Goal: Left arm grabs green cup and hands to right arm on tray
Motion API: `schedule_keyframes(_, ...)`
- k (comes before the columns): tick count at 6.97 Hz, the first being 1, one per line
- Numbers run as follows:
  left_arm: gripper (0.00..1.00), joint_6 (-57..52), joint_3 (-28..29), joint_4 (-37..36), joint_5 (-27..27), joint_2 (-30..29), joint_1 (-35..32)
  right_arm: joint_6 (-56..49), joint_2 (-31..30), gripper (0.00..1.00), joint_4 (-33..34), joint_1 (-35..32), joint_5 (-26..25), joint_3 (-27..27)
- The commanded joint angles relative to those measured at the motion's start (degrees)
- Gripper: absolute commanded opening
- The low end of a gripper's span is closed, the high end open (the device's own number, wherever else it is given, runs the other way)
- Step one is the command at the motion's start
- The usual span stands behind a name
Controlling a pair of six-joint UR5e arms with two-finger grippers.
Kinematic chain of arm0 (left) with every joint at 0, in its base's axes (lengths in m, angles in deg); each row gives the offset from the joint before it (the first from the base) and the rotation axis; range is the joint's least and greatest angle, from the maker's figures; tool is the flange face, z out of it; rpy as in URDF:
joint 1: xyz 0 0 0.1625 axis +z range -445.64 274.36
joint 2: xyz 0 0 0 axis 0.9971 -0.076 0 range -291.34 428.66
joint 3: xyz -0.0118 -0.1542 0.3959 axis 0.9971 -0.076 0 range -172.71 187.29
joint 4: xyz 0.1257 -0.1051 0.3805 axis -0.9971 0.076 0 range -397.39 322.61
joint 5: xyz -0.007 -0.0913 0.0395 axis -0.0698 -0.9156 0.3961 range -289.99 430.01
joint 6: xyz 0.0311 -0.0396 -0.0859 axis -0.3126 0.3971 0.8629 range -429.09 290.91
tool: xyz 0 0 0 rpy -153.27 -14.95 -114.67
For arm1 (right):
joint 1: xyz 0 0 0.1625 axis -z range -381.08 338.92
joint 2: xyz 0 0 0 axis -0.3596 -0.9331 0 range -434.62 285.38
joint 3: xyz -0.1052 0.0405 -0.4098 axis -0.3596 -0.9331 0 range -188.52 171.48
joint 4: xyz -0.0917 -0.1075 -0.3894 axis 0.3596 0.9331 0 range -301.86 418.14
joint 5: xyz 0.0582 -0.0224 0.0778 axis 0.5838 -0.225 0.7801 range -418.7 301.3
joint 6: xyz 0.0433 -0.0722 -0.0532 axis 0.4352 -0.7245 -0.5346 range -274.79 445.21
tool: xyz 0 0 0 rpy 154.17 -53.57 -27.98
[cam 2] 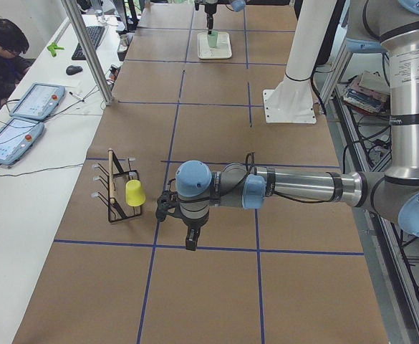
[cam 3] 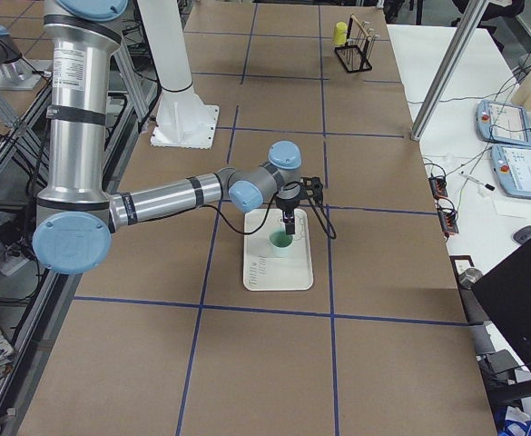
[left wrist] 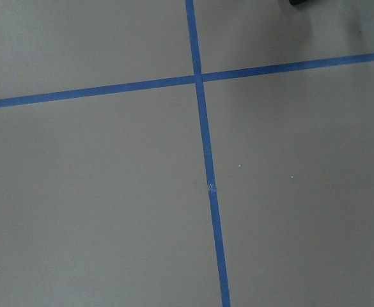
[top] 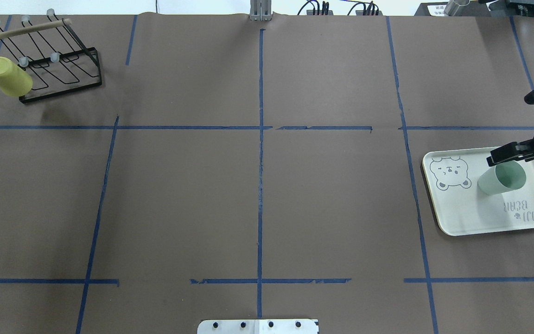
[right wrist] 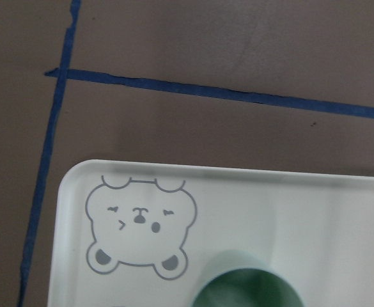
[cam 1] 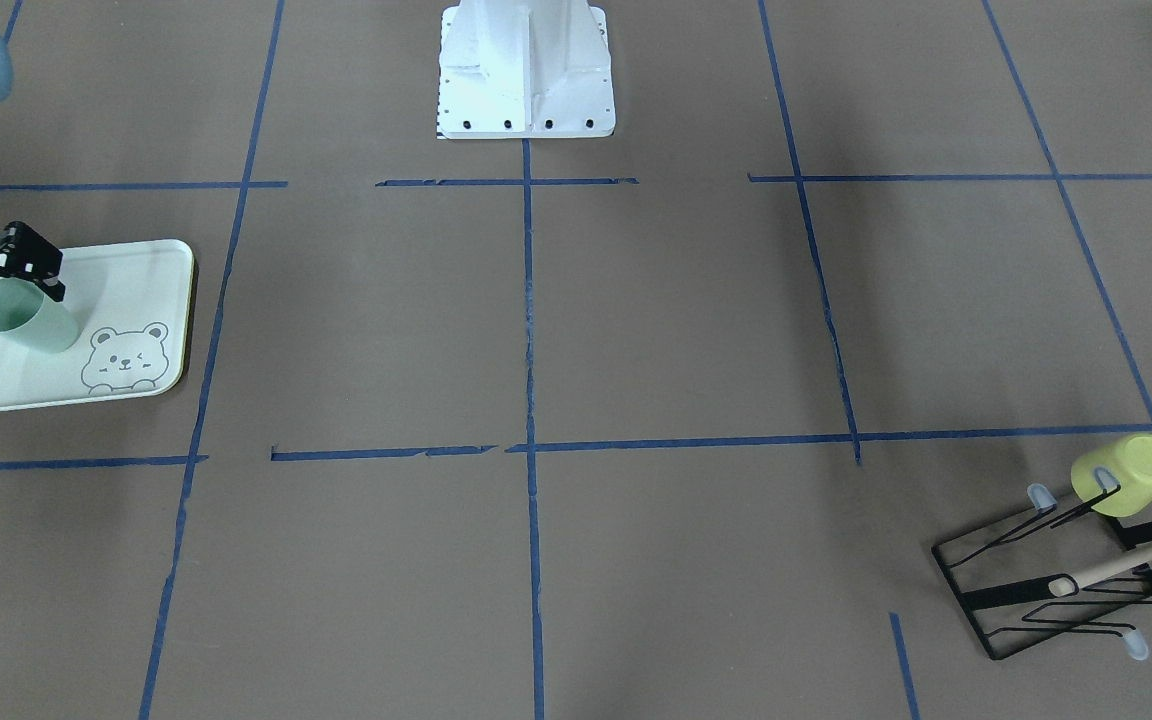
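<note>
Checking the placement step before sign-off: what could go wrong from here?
1. The fingers of the right gripper sit at the rim of the green cup; whether they grip it is unclear. Lifting away while touching could tip or drag the cup on the tray.
2. The cup looks light, so a small nudge might topple it.

Open table surface spans the middle squares; obstacles stand at the edges: the tray bearing the green cup under the right gripper, the wire rack with a yellow-green cup, and the left arm extended near that rack.
</note>
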Motion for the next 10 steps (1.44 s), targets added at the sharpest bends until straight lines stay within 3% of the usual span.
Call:
schedule_keyframes(1,1.00,-0.5,0.1,0.0,0.3,0.0,0.0,-18.7,-4.3,1.00,5.2,-11.3,3.6,0.2)
schedule_keyframes(4,1.00,-0.2,1.0,0.0,-0.1,-0.1,0.0,-45.9,-7.3,1.00,28.0,-29.0,3.7,2.0)
schedule_keyframes(9,1.00,-0.2,1.6,-0.1,0.5,1.2,0.0,-43.4,-8.8,1.00,29.1,-29.5,3.8,2.1)
schedule_keyframes(10,1.00,-0.2,1.4,-0.2,0.6,1.3,0.0,-41.1,-9.0,1.00,26.0,-29.2,4.0,2.0)
